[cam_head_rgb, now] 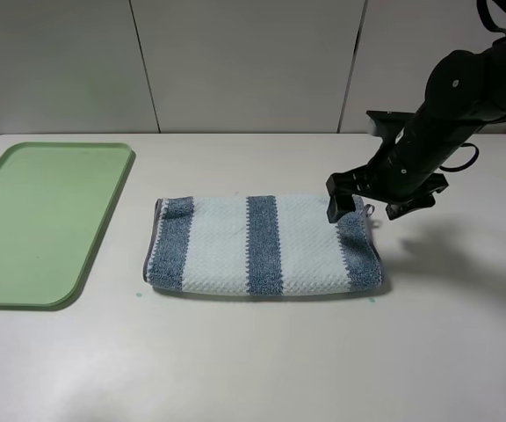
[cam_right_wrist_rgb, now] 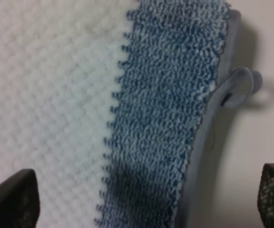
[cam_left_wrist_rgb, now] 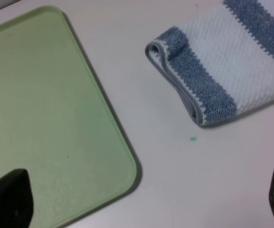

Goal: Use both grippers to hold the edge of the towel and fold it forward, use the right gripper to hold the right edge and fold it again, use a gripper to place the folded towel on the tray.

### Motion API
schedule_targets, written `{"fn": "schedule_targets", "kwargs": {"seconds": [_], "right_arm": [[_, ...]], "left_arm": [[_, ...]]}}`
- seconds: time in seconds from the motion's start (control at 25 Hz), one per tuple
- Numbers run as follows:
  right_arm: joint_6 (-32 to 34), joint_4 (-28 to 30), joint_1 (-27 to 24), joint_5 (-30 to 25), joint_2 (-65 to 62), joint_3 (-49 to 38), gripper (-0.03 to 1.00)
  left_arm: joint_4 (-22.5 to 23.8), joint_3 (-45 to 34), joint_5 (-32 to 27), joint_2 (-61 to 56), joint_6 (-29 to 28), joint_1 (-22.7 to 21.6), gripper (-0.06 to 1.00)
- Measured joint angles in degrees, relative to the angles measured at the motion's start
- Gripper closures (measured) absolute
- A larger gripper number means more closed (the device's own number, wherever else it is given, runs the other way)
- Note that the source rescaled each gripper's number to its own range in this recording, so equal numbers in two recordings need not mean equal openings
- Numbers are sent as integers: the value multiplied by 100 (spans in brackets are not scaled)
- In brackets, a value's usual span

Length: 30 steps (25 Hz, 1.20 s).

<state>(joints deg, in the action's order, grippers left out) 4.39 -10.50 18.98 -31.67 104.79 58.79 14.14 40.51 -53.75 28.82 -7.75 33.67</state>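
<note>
The blue-grey and white striped towel [cam_head_rgb: 262,246] lies folded into a long band on the middle of the table. My right gripper [cam_head_rgb: 372,207] is open and hovers just above the towel's right end. In the right wrist view its fingertips [cam_right_wrist_rgb: 13,202] straddle the outer blue stripe [cam_right_wrist_rgb: 165,118], the grey hem [cam_right_wrist_rgb: 208,133] and the small loop [cam_right_wrist_rgb: 244,83]. My left gripper [cam_left_wrist_rgb: 144,209] is open and empty high above the table. It is out of the exterior high view. The pale green tray [cam_head_rgb: 42,220] lies at the far left.
A small green speck [cam_left_wrist_rgb: 192,138] lies on the white table near the towel's front left corner. A grey panelled wall [cam_head_rgb: 253,61] runs behind the table. The right arm [cam_head_rgb: 464,88] reaches in from the upper right.
</note>
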Motion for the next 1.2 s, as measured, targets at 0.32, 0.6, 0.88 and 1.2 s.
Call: {"fn": "schedule_targets", "kwargs": {"seconds": [0.32,0.6,0.88,1.2], "right_arm": [[32,41,0,142,484,0,-3],[142,58,0,328,749,0,-3],[161,58,0,444,823,0,-3],[161,25,0,445,823,0,-3]], "left_arm": [[0,0,0,0,0,0,-5],[0,0,0,0,0,0,-5],[0,0,0,0,0,0,-5],[0,0,0,0,-7,0,-5]]}}
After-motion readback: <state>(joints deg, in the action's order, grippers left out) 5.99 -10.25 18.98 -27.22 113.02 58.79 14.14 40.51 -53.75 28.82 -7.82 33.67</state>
